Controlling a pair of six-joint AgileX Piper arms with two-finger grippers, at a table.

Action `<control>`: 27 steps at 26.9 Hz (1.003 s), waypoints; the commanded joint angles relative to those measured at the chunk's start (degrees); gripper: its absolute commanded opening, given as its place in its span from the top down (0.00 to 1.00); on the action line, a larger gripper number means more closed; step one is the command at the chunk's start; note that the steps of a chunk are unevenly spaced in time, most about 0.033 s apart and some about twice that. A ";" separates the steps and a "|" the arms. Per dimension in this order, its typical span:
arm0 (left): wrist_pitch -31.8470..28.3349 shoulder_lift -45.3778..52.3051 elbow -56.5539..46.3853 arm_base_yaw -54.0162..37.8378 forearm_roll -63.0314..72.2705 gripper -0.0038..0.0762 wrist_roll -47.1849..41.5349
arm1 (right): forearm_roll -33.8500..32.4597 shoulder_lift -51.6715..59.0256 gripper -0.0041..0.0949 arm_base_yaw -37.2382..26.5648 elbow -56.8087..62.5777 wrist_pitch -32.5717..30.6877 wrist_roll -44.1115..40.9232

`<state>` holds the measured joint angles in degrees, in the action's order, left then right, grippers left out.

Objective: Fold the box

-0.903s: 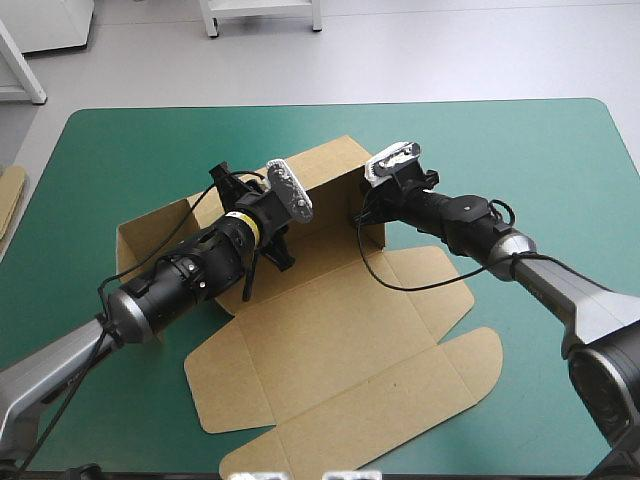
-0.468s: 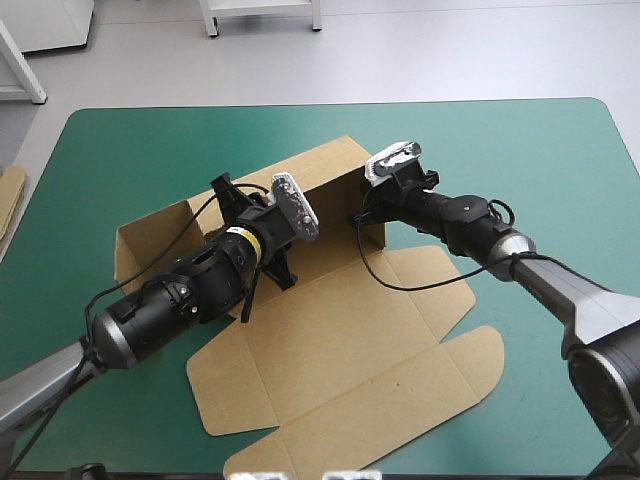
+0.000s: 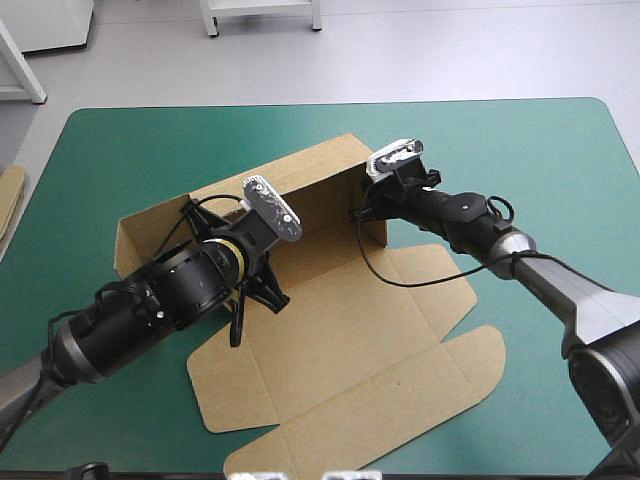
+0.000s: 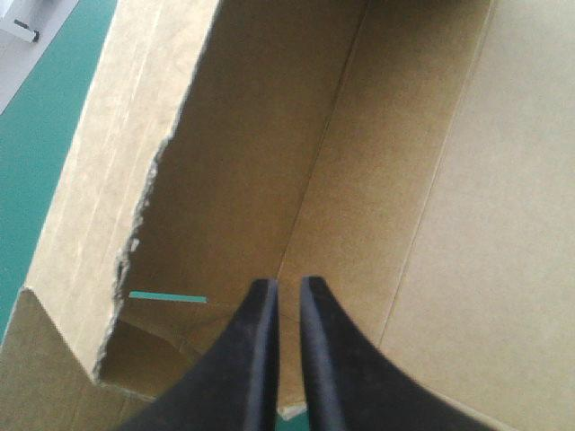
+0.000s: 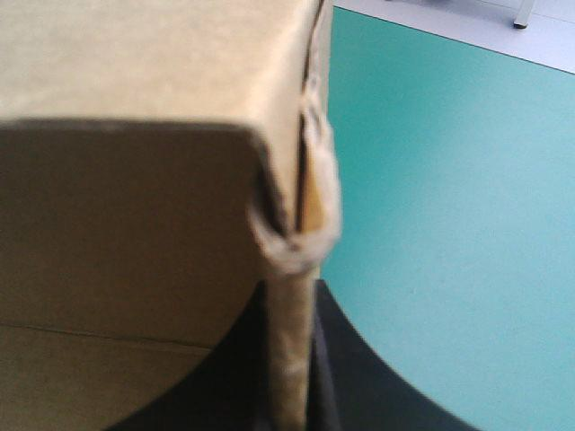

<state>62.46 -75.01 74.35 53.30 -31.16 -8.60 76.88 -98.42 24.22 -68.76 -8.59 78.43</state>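
The brown box (image 3: 350, 350) lies mid-table with its long back wall and two end walls raised, and the lid and flaps flat toward the near edge. My left gripper (image 3: 266, 284) hovers inside the box over its floor. Its black fingers (image 4: 260, 359) are shut with only a slit between them and hold nothing. Ahead of them are the floor creases and a torn-edged wall (image 4: 225, 162). My right gripper (image 3: 366, 213) is at the box's right end wall. In the right wrist view that wall's edge (image 5: 292, 260) stands between the fingers of this gripper (image 5: 292, 310).
An edge of more brown board (image 3: 10, 195) shows at the table's left edge. The teal-green cover (image 3: 560, 170) lies bare to the right of the box and along the far side.
My left arm has drawn back from the back wall toward the left and the near edge, fingers closing from about half open to a slit. The right gripper has kept its grip on the end wall.
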 commanded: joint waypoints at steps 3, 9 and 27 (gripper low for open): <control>3.46 1.93 10.13 0.35 2.84 0.96 0.33 | -14.81 3.37 0.96 0.00 -2.26 -1.89 -19.42; 9.03 1.93 18.57 -1.79 4.06 0.96 0.33 | -31.72 5.97 0.96 0.00 -3.31 -6.27 -38.32; 5.52 0.09 23.25 -49.25 35.44 0.96 19.19 | -57.16 10.90 0.96 -8.66 -21.60 -44.94 -66.82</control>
<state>71.06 -75.26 95.63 8.12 -0.86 7.67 20.11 -90.61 16.13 -85.62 -50.40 14.09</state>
